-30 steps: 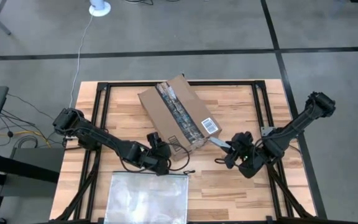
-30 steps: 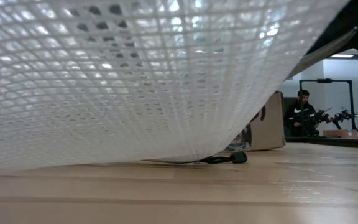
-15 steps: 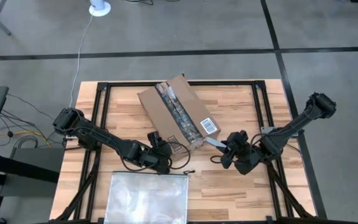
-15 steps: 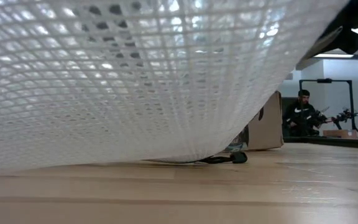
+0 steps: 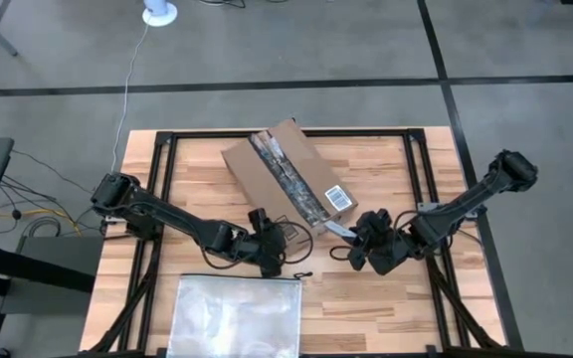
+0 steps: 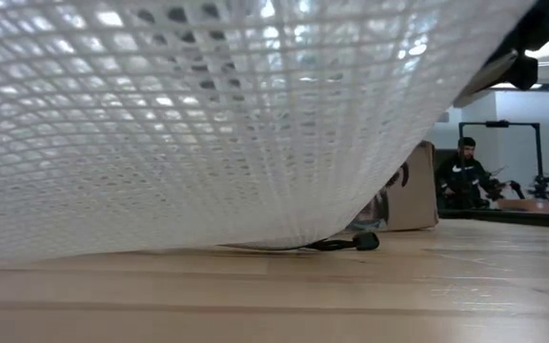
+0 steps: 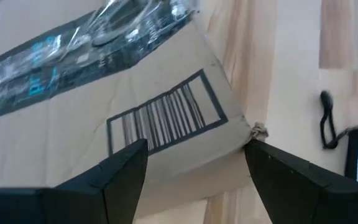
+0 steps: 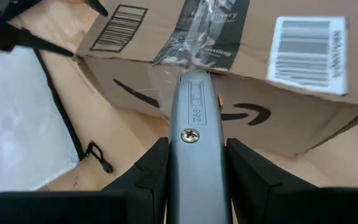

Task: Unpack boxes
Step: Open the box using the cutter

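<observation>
Right wrist view: right end effector (image 8: 194,165) clamped on grey utility knife (image 8: 194,118), tip at box (image 8: 229,74) tape.

The box (image 5: 288,184) is matt brown corrugated cardboard, its dark tape strip (image 8: 211,31) glossy and crinkled, catching light. A white paper barcode label (image 8: 307,55) lies flat on it. The utility knife (image 8: 195,149) in the right hand (image 8: 195,163) is smooth, dull grey metal with a bright screw. The worktop (image 5: 386,164) is pale, smooth-planed wood. The zip bag (image 5: 235,316) is clear plastic with white mesh weave.
</observation>
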Tool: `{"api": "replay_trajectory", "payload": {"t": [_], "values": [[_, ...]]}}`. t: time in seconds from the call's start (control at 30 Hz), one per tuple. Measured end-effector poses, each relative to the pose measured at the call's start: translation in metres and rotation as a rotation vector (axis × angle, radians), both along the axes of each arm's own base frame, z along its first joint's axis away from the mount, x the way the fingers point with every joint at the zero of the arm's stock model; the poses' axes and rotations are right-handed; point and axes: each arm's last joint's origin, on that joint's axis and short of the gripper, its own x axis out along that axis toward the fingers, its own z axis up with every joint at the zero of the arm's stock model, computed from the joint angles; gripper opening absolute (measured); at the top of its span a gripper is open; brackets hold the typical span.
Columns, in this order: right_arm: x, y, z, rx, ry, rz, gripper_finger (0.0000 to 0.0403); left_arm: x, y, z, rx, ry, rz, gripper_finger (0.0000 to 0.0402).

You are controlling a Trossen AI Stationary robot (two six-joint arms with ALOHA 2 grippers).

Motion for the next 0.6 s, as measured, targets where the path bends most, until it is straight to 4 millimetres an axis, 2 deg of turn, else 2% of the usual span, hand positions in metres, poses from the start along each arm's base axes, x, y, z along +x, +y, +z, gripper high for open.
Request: {"api": "replay_trajectory", "payload": {"t": [0.17, 0.23, 0.37, 0.5, 0.6], "values": [[0.01, -0.003, 0.006, 0.043, -0.024, 0.039, 0.0108, 0.019, -0.001, -0.008, 0.032, 0.01, -0.029, 0.0256], [0.013, -0.005, 0.008, 0.047, -0.012, 0.088, 0.0108, 0.025, 0.004, -0.011, 0.049, 0.045, -0.014, 0.0256], [0.033, 0.003, 0.015, 0.117, -0.035, 0.224, 0.0108, 0.042, 0.012, -0.008, 0.041, 0.029, 0.003, 0.0256], [0.047, 0.012, 0.019, 0.133, 0.051, 0.357, 0.0108, 0.044, 0.016, -0.009, 0.048, 0.073, -0.009, 0.0256], [0.045, 0.014, 0.036, 0.132, 0.096, 0.414, 0.0108, 0.044, 0.017, -0.009, 0.048, 0.079, 0.001, 0.0256]]}}
